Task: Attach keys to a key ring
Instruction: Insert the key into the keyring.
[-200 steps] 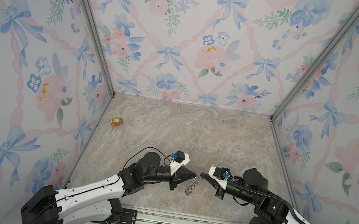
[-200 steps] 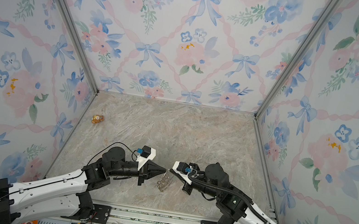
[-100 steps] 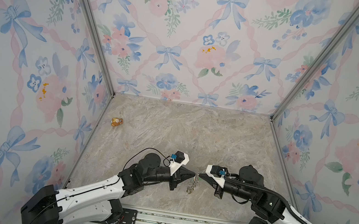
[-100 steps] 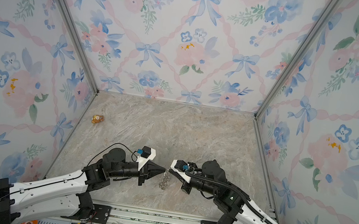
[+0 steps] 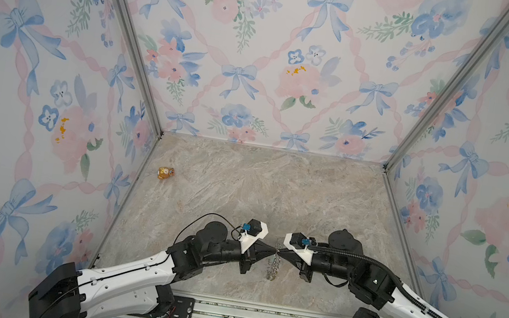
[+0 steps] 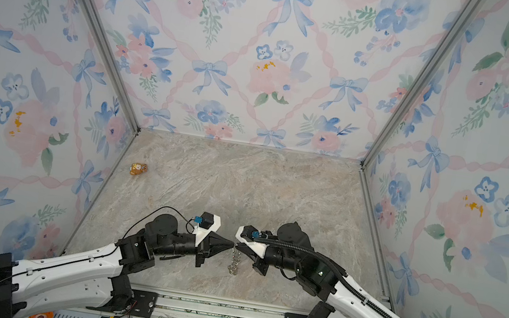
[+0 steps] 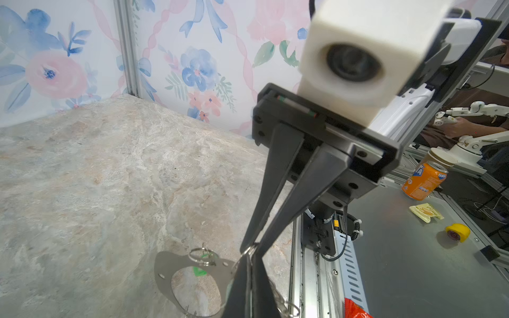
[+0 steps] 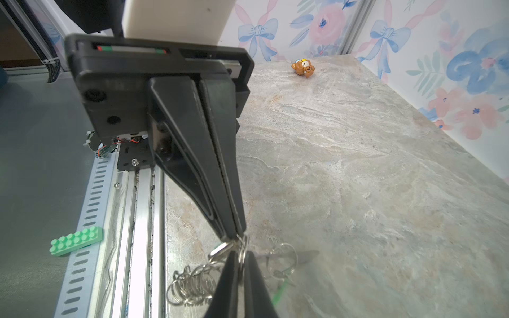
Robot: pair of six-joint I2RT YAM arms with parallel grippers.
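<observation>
— Silver bunch hanging at six o'clock on the table (image 5: pixel 259 184): is that the key ring (image 5: pixel 273 267)?
— It is. The left gripper (image 5: pixel 272 252) points in from nine and the right gripper (image 5: pixel 280 254) from three, tip to tip. The ring dangles from where they meet, its length running toward six, square to the line of the two claws.
— Both holding?
— Left is clamped tight on one of the small split rings. Right looks pinched onto a ring right beside it, with barely a slit between its fingers.
— And the keys?
— The green key (image 7: pixel 199 271) lies just under the pinch, against the grey hoop. I can't tell if it's threaded on, and I can't find the mint one. Neither arm is nearer, I'd say.
— The bear figurine (image 5: pixel 165 173)?
— At ten o'clock, well apart.
</observation>
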